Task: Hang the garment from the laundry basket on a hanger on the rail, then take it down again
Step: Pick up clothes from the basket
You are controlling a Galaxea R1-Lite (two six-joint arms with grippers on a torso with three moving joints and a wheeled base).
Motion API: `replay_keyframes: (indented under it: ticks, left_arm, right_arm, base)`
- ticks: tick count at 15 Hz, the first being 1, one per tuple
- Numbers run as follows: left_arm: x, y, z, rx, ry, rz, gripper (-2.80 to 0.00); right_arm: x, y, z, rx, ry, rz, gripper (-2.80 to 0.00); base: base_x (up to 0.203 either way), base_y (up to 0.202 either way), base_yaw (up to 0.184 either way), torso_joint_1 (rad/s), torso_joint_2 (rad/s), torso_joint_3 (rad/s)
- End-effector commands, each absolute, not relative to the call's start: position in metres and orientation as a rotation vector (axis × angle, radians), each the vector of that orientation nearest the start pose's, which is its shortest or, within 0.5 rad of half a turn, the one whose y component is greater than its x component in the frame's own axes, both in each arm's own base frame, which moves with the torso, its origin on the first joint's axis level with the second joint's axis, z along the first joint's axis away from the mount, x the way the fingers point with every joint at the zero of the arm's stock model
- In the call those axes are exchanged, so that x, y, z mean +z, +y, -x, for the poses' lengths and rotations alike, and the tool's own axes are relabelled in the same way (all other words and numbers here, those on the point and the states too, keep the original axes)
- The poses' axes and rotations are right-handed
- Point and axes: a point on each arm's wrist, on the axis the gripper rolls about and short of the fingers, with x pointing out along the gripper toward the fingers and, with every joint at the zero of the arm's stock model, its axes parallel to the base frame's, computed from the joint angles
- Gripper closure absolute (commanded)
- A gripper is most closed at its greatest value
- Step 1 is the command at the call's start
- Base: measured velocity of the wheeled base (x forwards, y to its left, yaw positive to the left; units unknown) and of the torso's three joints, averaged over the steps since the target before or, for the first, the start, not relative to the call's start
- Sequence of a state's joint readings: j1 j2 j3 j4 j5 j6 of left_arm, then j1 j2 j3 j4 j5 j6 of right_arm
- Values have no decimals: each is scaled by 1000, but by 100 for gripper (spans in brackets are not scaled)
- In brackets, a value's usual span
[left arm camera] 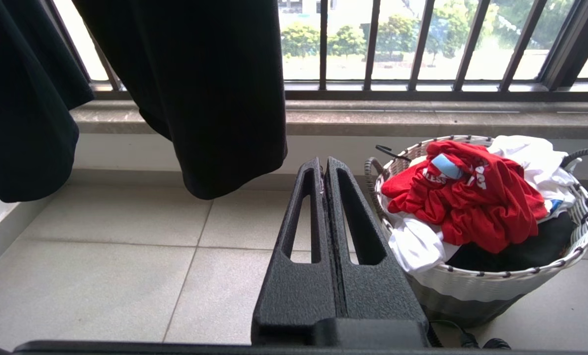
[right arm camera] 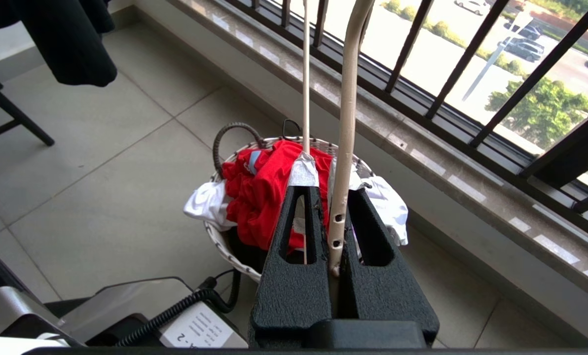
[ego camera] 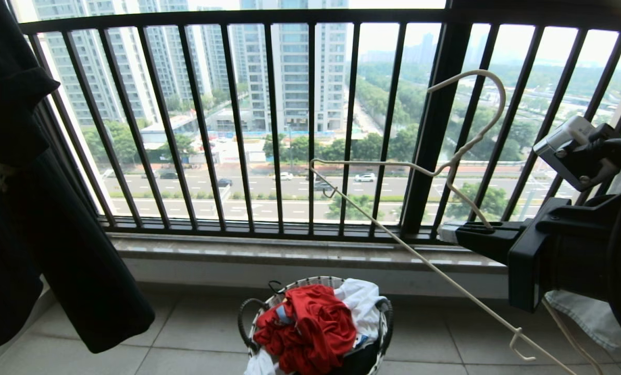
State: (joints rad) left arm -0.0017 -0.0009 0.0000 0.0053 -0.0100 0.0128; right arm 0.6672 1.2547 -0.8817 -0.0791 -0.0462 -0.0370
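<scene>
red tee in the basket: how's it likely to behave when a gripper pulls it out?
Probably floppy: the red T-shirt lies crumpled in folds on top of the laundry basket. It likely unfurls and drapes rather than holding shape. It overlaps a white garment, so a pull might drag that along.

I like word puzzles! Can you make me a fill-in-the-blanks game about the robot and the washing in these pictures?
1. The right gripper is shut on the whitish wire ____.
2. The red garment lies on top in the laundry ____.
3. The left gripper holds nothing and its fingers are ____.
4. Behind the laundry basket, a dark window railing shows tall ____ outside.

Missing words: hanger; basket; shut; buildings
</scene>
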Motion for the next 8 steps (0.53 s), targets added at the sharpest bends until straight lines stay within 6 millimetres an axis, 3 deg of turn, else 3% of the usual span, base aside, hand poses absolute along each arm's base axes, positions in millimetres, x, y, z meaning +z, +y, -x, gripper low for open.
replay_keyframes:
  ticks: [1,4,8]
  left_arm:
    - [75,0,23,-11,6,-14,0]
    - [75,0,23,-11,5,-14,0]
    - [75,0,23,-11,6,-14,0]
  right_arm:
    - [262,120,-154,622,267,141,0]
    - [262,120,-154,622,266,148,0]
    - [263,119,-154,621,261,152,0]
  base:
    - [0,0,0,0,0,0]
    - [0,0,0,-1,1,-30]
    - [0,0,0,1,3,-167]
